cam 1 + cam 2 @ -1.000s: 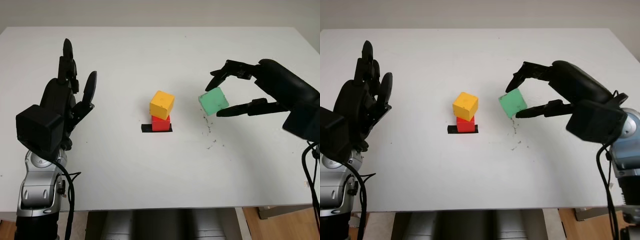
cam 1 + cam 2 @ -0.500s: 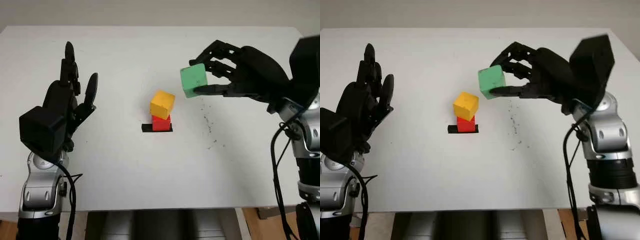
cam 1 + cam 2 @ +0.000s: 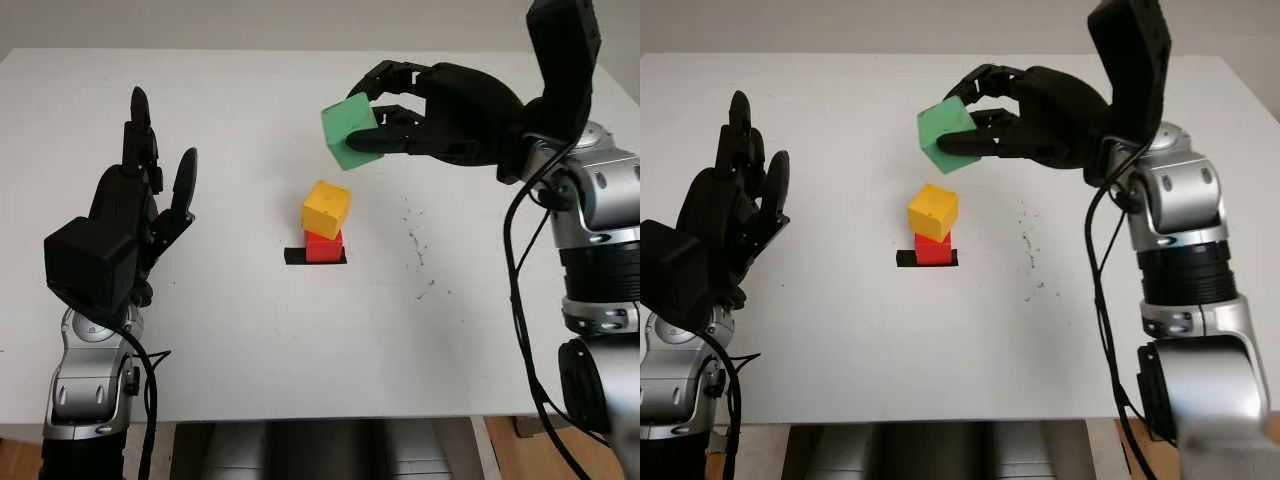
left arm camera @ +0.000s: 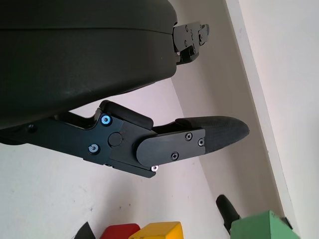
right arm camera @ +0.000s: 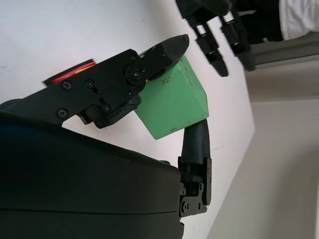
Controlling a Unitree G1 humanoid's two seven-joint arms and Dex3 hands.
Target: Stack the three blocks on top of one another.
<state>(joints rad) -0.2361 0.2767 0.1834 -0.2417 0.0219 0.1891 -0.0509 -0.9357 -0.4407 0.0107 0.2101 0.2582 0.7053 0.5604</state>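
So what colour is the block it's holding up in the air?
Green, held in the right hand; the left eye view shows it best.

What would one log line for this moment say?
right hand: holding green cube above stack | yellow cube on red cube | left hand: open, raised left

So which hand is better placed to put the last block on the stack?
The right hand. It already grips the green block in the air just above and behind the yellow block, which sits on the red block. The left hand is open, off to the side.
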